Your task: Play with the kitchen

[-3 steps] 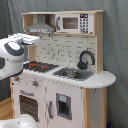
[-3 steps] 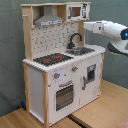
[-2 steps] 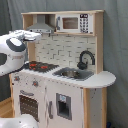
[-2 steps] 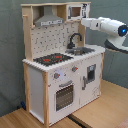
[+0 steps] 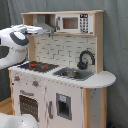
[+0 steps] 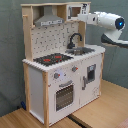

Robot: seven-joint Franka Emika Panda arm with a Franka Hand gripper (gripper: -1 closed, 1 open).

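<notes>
Toy kitchen (image 5: 62, 75) stood upright on a wooden desk (image 6: 102, 112) in both exterior views, against a grey backdrop. Black-and-red hob (image 6: 53, 59) and sink (image 6: 80, 51) sat side by side on its counter; black faucet (image 5: 86, 59) curved over the sink. Oven door (image 6: 64, 95) was below the hob, grey hood (image 6: 49, 21) above it, and a small microwave (image 5: 72, 23) on the top shelf beside the hood.

Arm reached in at top-shelf height. In the second exterior view the tool (image 6: 80, 16) was at the microwave end of the shelf; in the first exterior view it (image 5: 44, 30) showed before the hood. The tool was wide open; cannot tell whether it touched the kitchen.
</notes>
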